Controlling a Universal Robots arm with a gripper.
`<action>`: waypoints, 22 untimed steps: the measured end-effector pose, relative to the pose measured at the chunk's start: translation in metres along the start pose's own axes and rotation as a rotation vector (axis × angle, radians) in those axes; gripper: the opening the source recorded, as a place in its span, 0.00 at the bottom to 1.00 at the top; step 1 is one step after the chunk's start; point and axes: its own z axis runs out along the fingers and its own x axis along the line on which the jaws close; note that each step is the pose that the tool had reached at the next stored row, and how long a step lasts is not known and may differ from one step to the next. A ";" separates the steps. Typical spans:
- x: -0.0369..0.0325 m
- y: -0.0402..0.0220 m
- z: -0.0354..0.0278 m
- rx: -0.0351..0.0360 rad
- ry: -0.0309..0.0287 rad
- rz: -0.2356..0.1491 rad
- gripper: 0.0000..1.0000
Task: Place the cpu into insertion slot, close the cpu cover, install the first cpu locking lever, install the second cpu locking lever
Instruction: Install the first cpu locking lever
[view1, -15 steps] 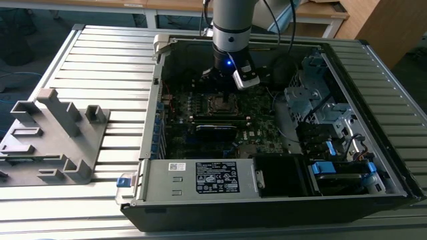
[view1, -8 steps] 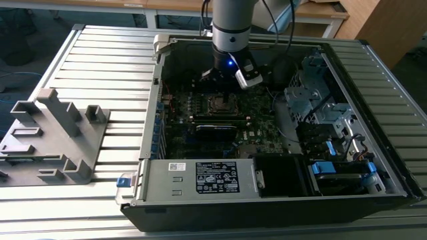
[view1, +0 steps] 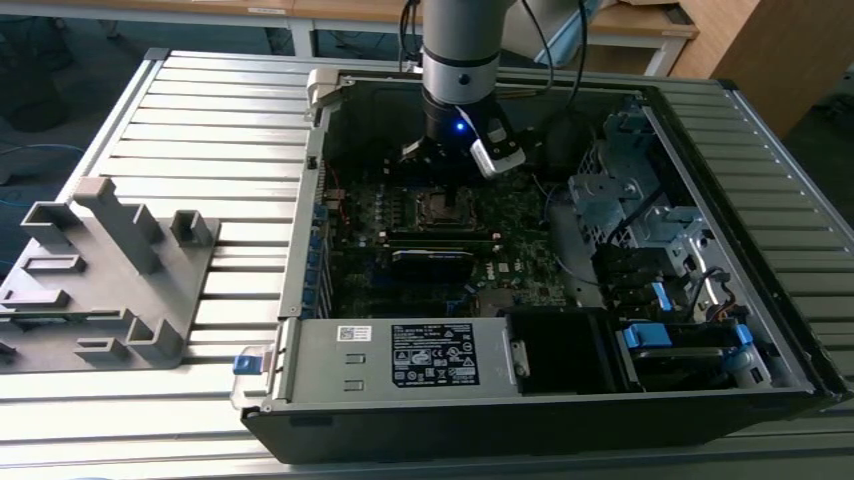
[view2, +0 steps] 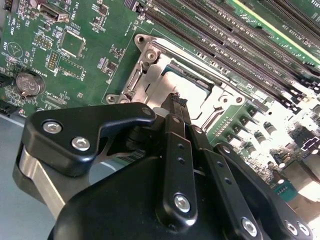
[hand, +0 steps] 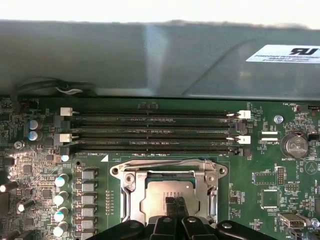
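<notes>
While the arm (view1: 461, 50) reaches straight down into the open computer case (view1: 534, 430), its gripper (view2: 175, 101) hangs right over the insertion slot (view1: 446, 208) on the green motherboard (view1: 387, 215). In both wrist views the two slim black fingers (hand: 167, 206) are closed side by side with only a sliver between them, and nothing is held in them. Their tips sit at the middle of the socket, at or just above the top face of the cpu (hand: 152, 197); whether they touch it cannot be told for sure. The cpu lies flat in the slot, its pale silver-grey face showing through the cut-out of the cpu cover (hand: 209, 192). That silver frame lies down flat around the chip, not raised on its hinge.

Just beside the socket in the first wrist view run long black memory slots (hand: 155, 132), parallel to one edge of the frame, with white latches at some of their ends. A row of small round capacitors (hand: 61, 197) stands on one side of the socket. A coin-cell battery (hand: 294, 145) sits well apart on the other side.

In the exterior view the case lies on its side on a ribbed metal counter (view1: 200, 110). A boxy power supply (view1: 400, 355) with a white label sits at the near end of the case. A grey moulded fixture (view1: 107, 270) rests on the counter toward the exterior view's left, well apart from the case.
</notes>
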 end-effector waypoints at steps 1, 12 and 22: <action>0.0000 0.0000 -0.0001 0.0000 0.0000 0.000 0.11; -0.0008 0.0000 -0.0107 -0.0002 -0.0002 0.000 0.11; -0.0008 -0.0062 -0.0108 0.0000 0.0002 0.000 0.11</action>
